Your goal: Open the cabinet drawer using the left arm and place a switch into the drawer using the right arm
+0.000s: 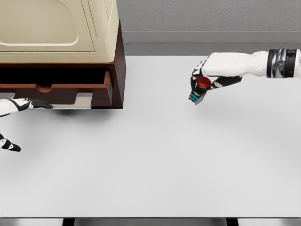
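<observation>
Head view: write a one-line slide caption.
Right hand holds the red-buttoned switch above the white table; the cabinet drawer stands open, left hand below it.

The cabinet (61,52) is cut off by the top and left edges. Of the left hand (14,122) only fingertips are seen at the left edge. The drawer (56,87) interior is lost in shadow. The switch (200,89) is partly covered by the right hand (209,77).

You're getting flat, even, bright light here, nothing harsh. The plain white surface (155,155) is glare-free, with only a soft dark shadow under the brown wooden cabinet with the cream top (94,47). Everything's evenly sharp, slightly soft like a render, and edges don't bend.
</observation>
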You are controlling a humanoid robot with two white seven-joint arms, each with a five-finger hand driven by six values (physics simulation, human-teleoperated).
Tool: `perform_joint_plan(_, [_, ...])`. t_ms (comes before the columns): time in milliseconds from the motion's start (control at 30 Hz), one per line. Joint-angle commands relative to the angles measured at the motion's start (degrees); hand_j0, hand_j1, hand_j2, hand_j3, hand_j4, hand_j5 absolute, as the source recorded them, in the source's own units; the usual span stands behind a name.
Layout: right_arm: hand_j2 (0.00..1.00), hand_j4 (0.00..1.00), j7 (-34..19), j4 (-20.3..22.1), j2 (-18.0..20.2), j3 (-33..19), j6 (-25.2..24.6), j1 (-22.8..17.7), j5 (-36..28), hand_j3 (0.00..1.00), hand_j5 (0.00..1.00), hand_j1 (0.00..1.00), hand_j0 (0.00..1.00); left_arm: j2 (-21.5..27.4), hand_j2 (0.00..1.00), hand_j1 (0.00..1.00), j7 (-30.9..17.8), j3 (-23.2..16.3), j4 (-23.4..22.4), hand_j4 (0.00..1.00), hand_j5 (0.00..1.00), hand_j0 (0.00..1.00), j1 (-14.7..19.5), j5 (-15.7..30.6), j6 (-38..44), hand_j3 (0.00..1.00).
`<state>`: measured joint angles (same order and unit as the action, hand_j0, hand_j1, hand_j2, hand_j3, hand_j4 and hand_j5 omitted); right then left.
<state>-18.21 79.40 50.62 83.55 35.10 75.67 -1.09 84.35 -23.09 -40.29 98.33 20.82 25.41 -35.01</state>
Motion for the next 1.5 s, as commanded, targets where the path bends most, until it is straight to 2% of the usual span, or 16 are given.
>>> perform_joint_plan(0, [0.48, 0.48, 0.1, 1.8, -0.1, -0.1, -0.1, 0.2, -1.3, 0.48, 0.48, 0.48, 0.48, 0.8, 1.00, 1.00, 0.0, 0.0, 0.7, 1.00, 1.00, 1.00, 0.0, 1.4, 0.0, 1.00])
perform_joint_plan(200, [0.48, 0.48, 0.0, 5.0, 0.3, -0.8, -0.1, 2.0, -3.5, 0.48, 0.48, 0.48, 0.48, 1.9, 1.00, 1.00, 0.1, 0.5, 1.4, 1.00, 1.00, 1.00, -1.6, 2.1, 0.0, 1.00])
perform_joint_plan(533, [0.48, 0.48, 0.0, 8.0, -0.4, -1.4, -0.1, 4.7, -5.6, 0.48, 0.48, 0.48, 0.48, 4.6, 1.00, 1.00, 0.1, 0.0, 2.0, 1.00, 1.00, 1.00, -1.8, 3.1, 0.0, 1.00])
perform_joint_plan(667, [0.47, 0.47, -0.1, 9.1, -3.1, -1.4, -0.1, 6.0, -5.9, 0.47, 0.47, 0.47, 0.47, 5.8, 1.00, 1.00, 0.6, 0.0, 2.0, 1.00, 1.00, 1.00, -2.6, 3.2, 0.0, 1.00])
perform_joint_plan(867, [0.47, 0.47, -0.2, 11.2, -4.6, -1.5, -0.1, 8.0, -8.1, 0.47, 0.47, 0.47, 0.47, 6.9, 1.00, 1.00, 1.5, 0.0, 2.5, 1.00, 1.00, 1.00, -3.4, 3.4, 0.0, 1.00])
perform_joint_plan(1467, [0.47, 0.47, -0.8, 11.8, -12.5, -1.5, -0.1, 14.4, -11.9, 0.47, 0.47, 0.47, 0.47, 9.8, 1.00, 1.00, 4.1, -0.1, 2.7, 1.00, 1.00, 1.00, -4.7, 3.4, 0.0, 1.00])
